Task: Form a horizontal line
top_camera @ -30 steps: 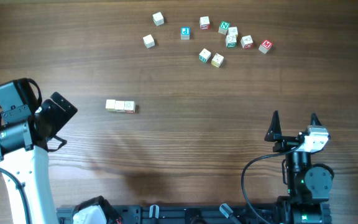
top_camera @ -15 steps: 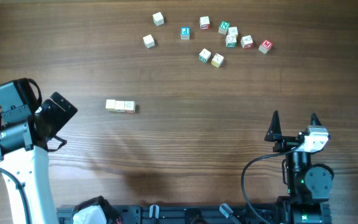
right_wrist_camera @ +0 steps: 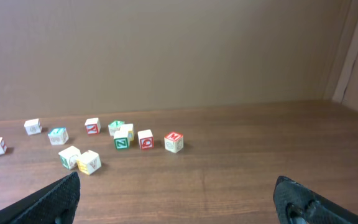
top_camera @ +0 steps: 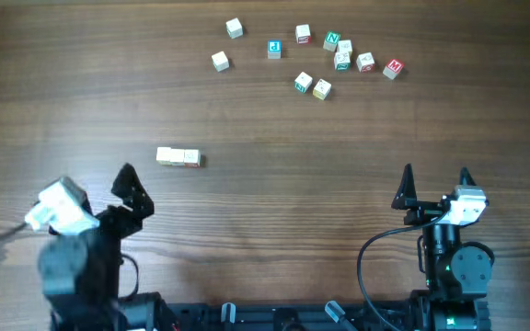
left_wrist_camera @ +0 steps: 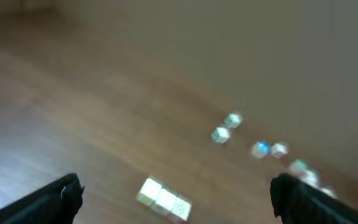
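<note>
The horizontal line [top_camera: 178,157] is a short row of three cream cubes touching edge to edge, left of the table's middle. It also shows blurred in the left wrist view [left_wrist_camera: 165,200], low between the fingers but farther off. My left gripper [top_camera: 95,188] is open and empty, high over the table, left of the row; in its own view [left_wrist_camera: 174,193] the fingers stand wide apart. My right gripper [top_camera: 435,175] is open and empty at the front right, with only bare table between its fingers [right_wrist_camera: 179,199].
Several loose letter cubes lie scattered at the back of the table [top_camera: 339,57], from a plain one [top_camera: 220,61] to a red-lettered one [top_camera: 393,67]. They show in the right wrist view [right_wrist_camera: 122,138] and blurred in the left wrist view [left_wrist_camera: 263,148].
My left arm has risen a little and turned at the left, fingers pointing toward the row. The cubes and right arm have not moved.
</note>
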`<state>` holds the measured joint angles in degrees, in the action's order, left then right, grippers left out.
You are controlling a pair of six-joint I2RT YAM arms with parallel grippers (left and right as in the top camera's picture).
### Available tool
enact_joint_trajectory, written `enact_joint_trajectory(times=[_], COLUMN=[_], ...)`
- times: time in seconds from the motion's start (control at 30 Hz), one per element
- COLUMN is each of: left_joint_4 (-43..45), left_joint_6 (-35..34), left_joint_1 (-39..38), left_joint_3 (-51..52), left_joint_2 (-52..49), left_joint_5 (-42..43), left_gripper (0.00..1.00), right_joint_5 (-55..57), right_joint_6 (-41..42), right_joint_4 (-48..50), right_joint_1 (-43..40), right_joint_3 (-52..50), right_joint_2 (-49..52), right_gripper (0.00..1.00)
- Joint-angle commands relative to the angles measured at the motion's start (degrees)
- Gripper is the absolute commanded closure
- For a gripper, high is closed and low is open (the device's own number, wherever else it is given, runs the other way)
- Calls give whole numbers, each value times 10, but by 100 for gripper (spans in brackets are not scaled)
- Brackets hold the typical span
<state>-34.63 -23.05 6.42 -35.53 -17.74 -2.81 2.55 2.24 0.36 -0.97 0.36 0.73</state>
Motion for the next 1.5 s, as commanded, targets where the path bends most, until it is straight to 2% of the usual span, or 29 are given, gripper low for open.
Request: enact_joint_trajectory(times=[0.0, 0.07, 0.17, 0.37, 0.43, 0.63, 0.73, 0.87, 0.97, 1.47], left_joint_4=[103, 174, 247, 352, 389, 374, 370, 314, 304, 301], left_joint_6=[3, 2, 3, 3, 47, 90, 137, 139, 169, 162], left_joint_1=[-3, -3, -10, -11, -16, -30, -71, -129, -134, -134], left_joint_3=[132, 203, 259, 308, 326, 352, 352, 352, 352, 352], left_joint_2=[119, 167, 176, 176, 176, 176, 176, 176, 176, 176], left_joint_5=[45, 65, 59, -31, -31, -30, -31, -31, 12, 38], left_gripper=[0, 0, 0, 0, 0, 0, 0, 0, 0, 0], right_joint_5=[-7, -7, -7, -7, -7, -7, -7, -7, -7, -7], right_joint_6=[-6, -6, -6, -6, -6, -6, -6, -6, -6, -6], right_joint_4=[2, 2, 2, 2, 2, 2, 2, 2, 2, 2], right_joint_1=[-2, -2, -2, -2, -2, -2, -2, -2, -2, -2], right_joint_3=[-1, -1, -1, -1, -1, -1, -1, -1, -1, -1], right_joint_2=[-5, -5, -5, -5, -5, -5, -5, -5, -5, -5], right_gripper=[0, 0, 0, 0, 0, 0, 0, 0, 0, 0])
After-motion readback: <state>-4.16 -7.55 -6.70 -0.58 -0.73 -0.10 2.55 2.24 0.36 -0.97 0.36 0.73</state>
